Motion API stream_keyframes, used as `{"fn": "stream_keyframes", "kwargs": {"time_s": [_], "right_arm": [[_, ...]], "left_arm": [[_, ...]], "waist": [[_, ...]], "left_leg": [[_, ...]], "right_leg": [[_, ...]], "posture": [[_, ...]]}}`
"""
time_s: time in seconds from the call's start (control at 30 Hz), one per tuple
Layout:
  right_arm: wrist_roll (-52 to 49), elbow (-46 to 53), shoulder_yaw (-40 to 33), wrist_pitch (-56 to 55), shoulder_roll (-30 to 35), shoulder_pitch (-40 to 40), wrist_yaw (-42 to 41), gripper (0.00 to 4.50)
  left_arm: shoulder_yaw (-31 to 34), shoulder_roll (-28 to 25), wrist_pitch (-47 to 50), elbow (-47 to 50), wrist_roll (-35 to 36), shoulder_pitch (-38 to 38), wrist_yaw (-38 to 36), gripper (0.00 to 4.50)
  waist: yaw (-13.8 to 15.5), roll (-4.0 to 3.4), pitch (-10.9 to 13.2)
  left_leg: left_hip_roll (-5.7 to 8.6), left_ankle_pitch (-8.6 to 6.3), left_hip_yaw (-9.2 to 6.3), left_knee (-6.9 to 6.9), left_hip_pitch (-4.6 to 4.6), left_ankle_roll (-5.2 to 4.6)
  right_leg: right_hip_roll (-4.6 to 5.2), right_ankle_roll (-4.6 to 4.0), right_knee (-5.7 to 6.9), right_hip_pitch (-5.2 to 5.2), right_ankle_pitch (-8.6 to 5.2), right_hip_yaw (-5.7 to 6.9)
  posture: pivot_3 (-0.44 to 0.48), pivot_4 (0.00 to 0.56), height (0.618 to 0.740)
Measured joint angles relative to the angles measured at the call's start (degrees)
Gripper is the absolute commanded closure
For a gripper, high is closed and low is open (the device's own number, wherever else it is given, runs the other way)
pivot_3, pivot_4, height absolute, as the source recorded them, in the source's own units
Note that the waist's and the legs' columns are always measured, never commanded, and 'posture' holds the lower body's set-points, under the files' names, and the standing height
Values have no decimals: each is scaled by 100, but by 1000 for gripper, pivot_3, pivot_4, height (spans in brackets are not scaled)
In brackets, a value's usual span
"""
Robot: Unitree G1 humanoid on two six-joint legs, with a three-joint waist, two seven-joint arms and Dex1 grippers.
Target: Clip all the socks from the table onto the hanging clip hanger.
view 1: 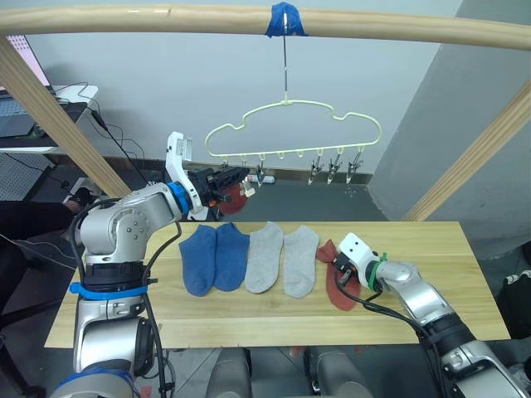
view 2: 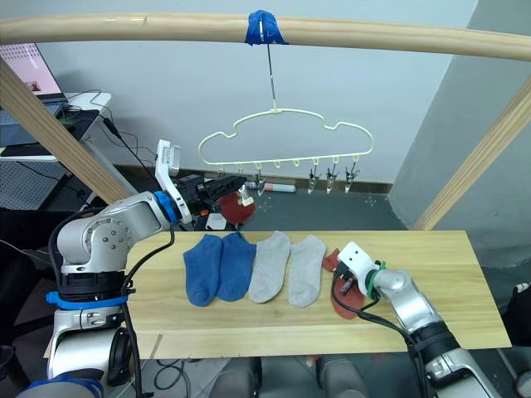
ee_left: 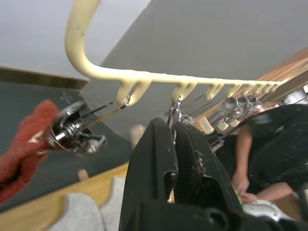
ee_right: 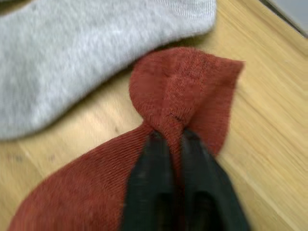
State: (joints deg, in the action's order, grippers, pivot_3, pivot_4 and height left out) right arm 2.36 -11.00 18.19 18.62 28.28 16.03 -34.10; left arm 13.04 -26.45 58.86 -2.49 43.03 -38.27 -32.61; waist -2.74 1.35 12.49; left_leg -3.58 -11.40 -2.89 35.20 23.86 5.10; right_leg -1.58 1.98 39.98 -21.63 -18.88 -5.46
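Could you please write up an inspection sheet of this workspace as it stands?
Surface: pale wooden table, planks bare beyond the sock row.
Job's things: two blue socks and two grey socks lie flat side by side; one rust red sock on the table; another rust red sock up at the clip hanger.
Clutter: nothing seen on the table.
Grippers: left claw raised at the hanger's clips; right claw pinching a fold of the table's red sock.
Cables: black leads trail behind the left arm.
Surroundings: wooden bar frame, hanger hooked under blue tape; a person sits nearby.
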Motion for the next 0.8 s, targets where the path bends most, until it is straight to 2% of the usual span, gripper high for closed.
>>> {"fn": "stream_keyframes", "kwargs": {"time_s": [0.2, 0.33, 0.5, 0.8], "right_arm": [[308, 1623, -13, -299, 427, -213, -186, 4462], [394, 2388, 128, -327, 293, -49, -292, 4462], [623, 2466, 458, -289, -112, 399, -321, 4462], [940, 2381, 782, -251, -697, 1198, -333, 4462]], "left_arm": [[427, 177, 853, -289, 513, -257, 397, 4500], [947, 423, 1475, -542, 889, -484, 875, 4500], [1428, 653, 1859, -728, 1158, -658, 1398, 4500], [1420, 743, 1980, -598, 1286, -607, 1525, 4500]], "waist": [[-49, 0, 1], [-41, 2, 0], [-35, 4, 2], [-3, 4, 2]], "left_leg": [[-4, 0, -2, -3, 1, 1], [-2, 0, -4, -2, 3, 1], [-1, 3, -4, -1, 3, 5], [0, 15, -5, -3, 5, 28]], "right_leg": [[-3, 4, 1, -4, -2, 1], [-2, 5, 0, -3, -3, 3], [1, -10, 0, -4, 6, 4], [5, -16, -1, -5, 9, 8]], "posture": [[0, 215, 740], [-2, 207, 740], [-3, 204, 740], [3, 204, 740]]}}
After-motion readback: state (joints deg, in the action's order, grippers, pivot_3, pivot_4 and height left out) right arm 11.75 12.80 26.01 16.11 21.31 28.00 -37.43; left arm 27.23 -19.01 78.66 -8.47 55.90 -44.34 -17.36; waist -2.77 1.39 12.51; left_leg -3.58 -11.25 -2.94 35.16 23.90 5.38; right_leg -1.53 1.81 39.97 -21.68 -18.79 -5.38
